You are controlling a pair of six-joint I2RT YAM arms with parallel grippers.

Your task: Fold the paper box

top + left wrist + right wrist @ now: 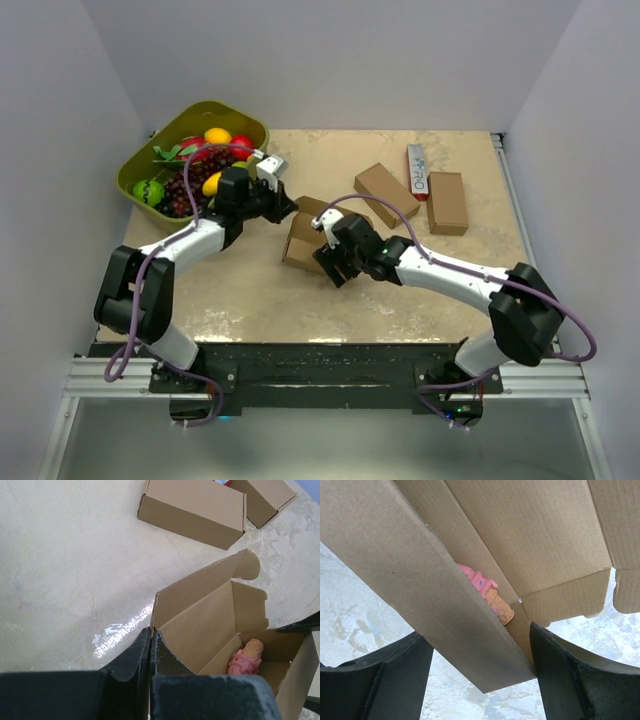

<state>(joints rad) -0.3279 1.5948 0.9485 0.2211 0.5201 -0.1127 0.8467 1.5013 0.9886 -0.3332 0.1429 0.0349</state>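
The paper box (303, 240) lies open at mid-table, its lid panel and side flaps raised. A pink ice-cream toy (245, 660) lies inside it and also shows in the right wrist view (487, 592). My left gripper (283, 207) is at the box's far-left corner. In its wrist view the left gripper (151, 632) is shut on the thin edge of the paper box (200, 625) wall. My right gripper (333, 262) is at the near end. There the right gripper (479, 645) stands open around a corner of the paper box (420, 570); the right finger touches the cardboard and the left finger is apart from it.
A green bowl (150, 165) of fruit stands at the back left. Two closed brown boxes (385, 193) (447, 202) and a white-and-red carton (417, 170) lie at the back right. White walls enclose the table on three sides.
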